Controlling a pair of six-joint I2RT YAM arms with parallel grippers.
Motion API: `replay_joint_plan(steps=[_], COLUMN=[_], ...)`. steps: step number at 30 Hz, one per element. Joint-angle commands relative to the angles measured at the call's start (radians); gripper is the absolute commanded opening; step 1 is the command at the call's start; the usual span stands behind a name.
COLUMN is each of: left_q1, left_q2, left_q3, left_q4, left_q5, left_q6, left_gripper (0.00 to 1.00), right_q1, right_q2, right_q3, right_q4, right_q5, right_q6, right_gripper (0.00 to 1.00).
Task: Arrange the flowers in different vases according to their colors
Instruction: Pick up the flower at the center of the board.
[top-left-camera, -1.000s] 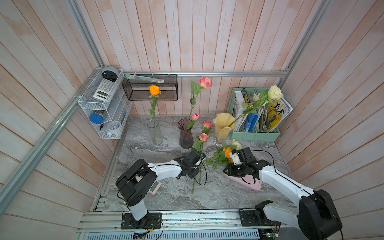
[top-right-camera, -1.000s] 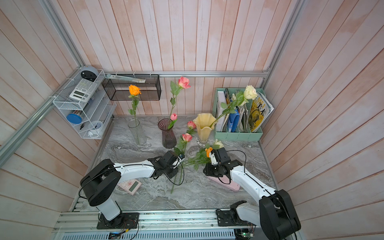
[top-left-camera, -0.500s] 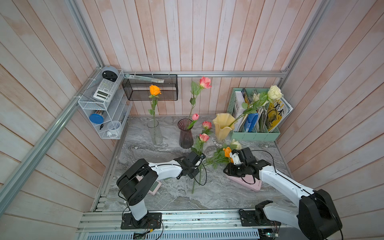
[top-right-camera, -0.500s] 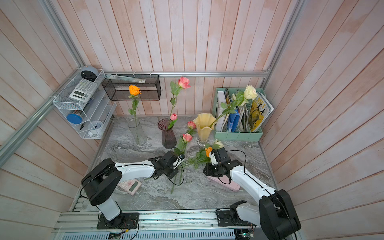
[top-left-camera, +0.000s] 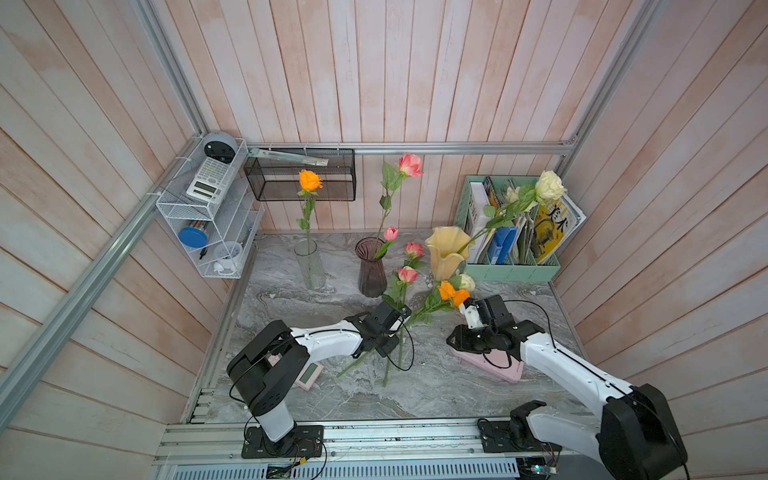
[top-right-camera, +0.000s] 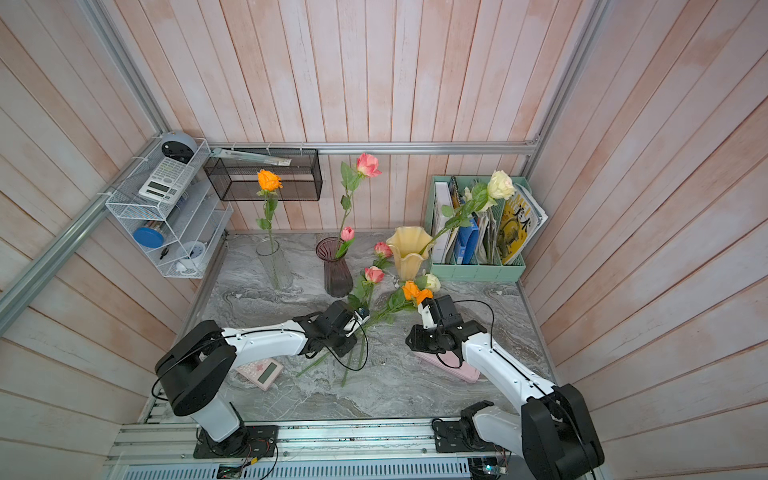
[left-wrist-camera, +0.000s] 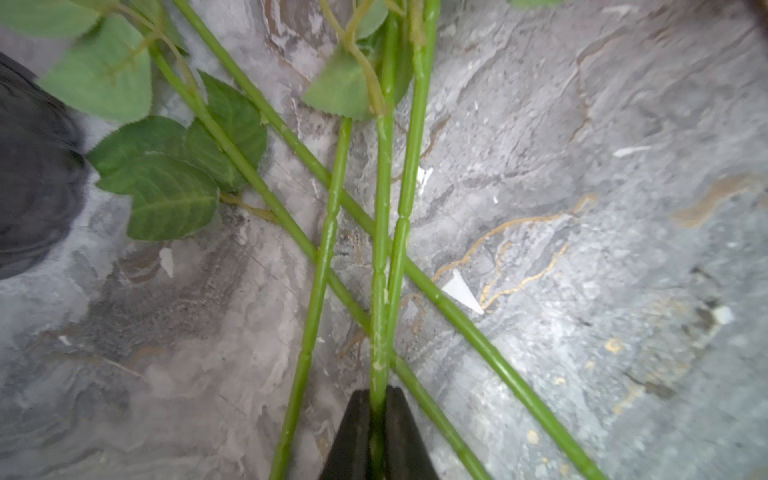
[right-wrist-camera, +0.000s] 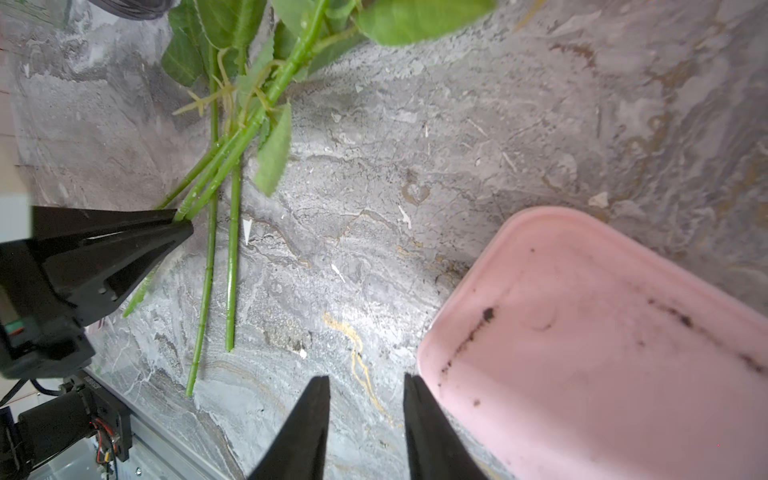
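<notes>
Flowers (top-left-camera: 432, 301) are lying loose at frame centre in both top views, stems crossing: pink ones running near-vertical, heads up; orange and cream ones slanting, heads upper right. Left gripper (left-wrist-camera: 377, 399) is pinching at least two stems tight. Right gripper (right-wrist-camera: 365, 380) is hovering part-open, holding nothing, beside tray (right-wrist-camera: 602, 332).

This looks like a robot test room, maybe dressed up as a desk corner. Two robot arms (top-left-camera: 324, 340) are bolted to a metal rail (top-left-camera: 395, 434) by a gray table (top-left-camera: 436, 386), with plank walls (top-left-camera: 374, 83), a wire shelf (top-left-camera: 208, 216) and books (top-left-camera: 548, 224).
</notes>
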Motion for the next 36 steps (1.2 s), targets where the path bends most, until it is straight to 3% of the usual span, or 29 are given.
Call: replay_joint_plan(steps=[1,18,21,27,36], left_q1=[-0.004,-0.007,-0.006,-0.005,-0.005], left_q2=[-0.063,-0.230,-0.241,-0.310,-0.419], left_q3=[0.006,-0.066,-0.075,-0.089,-0.086], left_q4=[-0.002,0.016,0.024,0.068,0.096], left_q5=[0.007,0.049,0.055,0.124,0.230], left_q6=[-0.007,0.007,0.001,-0.031,-0.103], left_gripper=[0.11,0.11,0.10,0.10,0.10], right_q1=[-0.005,-0.005,-0.003,0.021,0.204], right_q2=[-0.012,-0.012,-0.047,-0.127,-0.119], right_q3=[-0.003,-0.029,-0.059,-0.176,-0.176], right_q4=[-0.008,0.065,0.168,0.557,0.812], right_q5=[-0.014,-0.083,-0.153,-0.228,-0.163], right_q6=[-0.011,0.013,0.046,0.181,0.169], right_gripper=[0.36,0.37,0.39,0.43,0.44])
